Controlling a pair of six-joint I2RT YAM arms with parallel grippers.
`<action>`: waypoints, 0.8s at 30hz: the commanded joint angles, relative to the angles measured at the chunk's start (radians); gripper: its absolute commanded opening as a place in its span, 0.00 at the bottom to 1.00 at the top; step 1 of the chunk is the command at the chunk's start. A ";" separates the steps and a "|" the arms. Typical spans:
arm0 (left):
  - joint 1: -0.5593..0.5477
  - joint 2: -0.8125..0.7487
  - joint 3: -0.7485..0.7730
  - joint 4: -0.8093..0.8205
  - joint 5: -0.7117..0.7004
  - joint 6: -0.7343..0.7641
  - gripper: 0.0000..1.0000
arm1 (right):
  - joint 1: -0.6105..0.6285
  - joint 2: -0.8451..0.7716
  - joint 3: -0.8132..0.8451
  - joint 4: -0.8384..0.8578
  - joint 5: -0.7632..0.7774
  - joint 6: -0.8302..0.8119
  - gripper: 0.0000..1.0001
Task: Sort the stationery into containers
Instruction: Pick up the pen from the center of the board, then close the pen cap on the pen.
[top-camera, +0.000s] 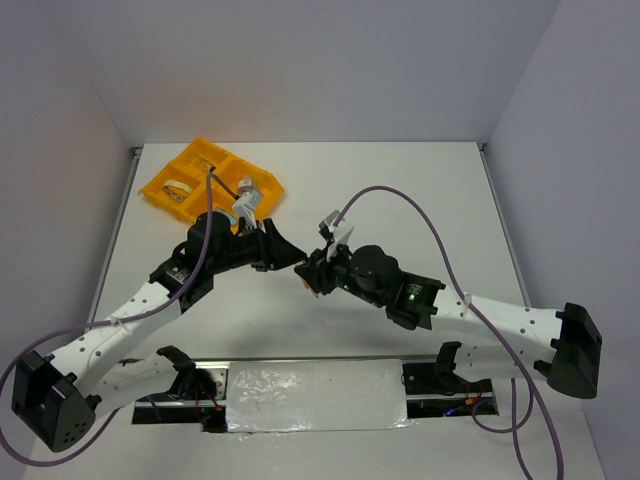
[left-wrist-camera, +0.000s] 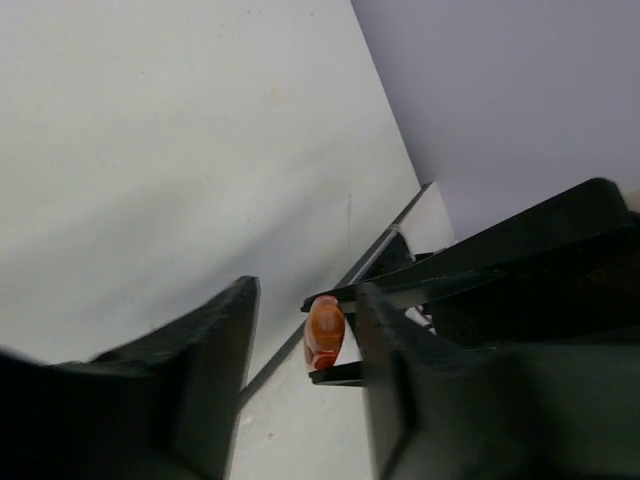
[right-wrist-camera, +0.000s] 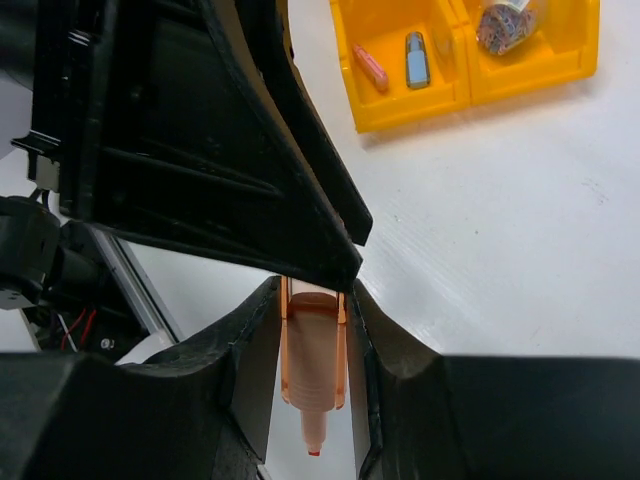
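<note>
My right gripper (right-wrist-camera: 312, 292) is shut on the orange piece (right-wrist-camera: 314, 362), a finger-length translucent item with a thin red-tipped nozzle, held above the table at the centre (top-camera: 312, 284). My left gripper (left-wrist-camera: 307, 292) is open, and the orange piece (left-wrist-camera: 325, 332) sits in the gap between its jaws, close to the right-hand finger (left-wrist-camera: 400, 390). The two grippers meet tip to tip in the top view, the left (top-camera: 298, 262) and the right (top-camera: 312, 276). The orange-yellow tray (top-camera: 215, 152) holds the beige tape ring (top-camera: 178, 188). In the right wrist view the tray (right-wrist-camera: 420, 108) holds a pink piece (right-wrist-camera: 370, 66), a light-blue piece (right-wrist-camera: 417, 59) and a round grey-topped item (right-wrist-camera: 500, 25).
The tray sits at the far left corner of the white table, near the left wall. Purple cables loop over both arms. A metal rail runs along the table's near edge (top-camera: 310, 392).
</note>
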 joint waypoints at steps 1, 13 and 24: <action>-0.006 0.000 0.035 0.034 -0.005 0.015 0.52 | 0.014 -0.002 0.060 0.036 0.027 -0.027 0.15; -0.007 0.022 0.061 0.013 0.012 0.060 0.00 | 0.014 -0.043 0.032 0.062 0.004 0.020 0.57; -0.007 -0.142 -0.083 0.489 0.377 0.121 0.00 | -0.182 -0.278 -0.043 -0.022 -0.428 0.189 0.69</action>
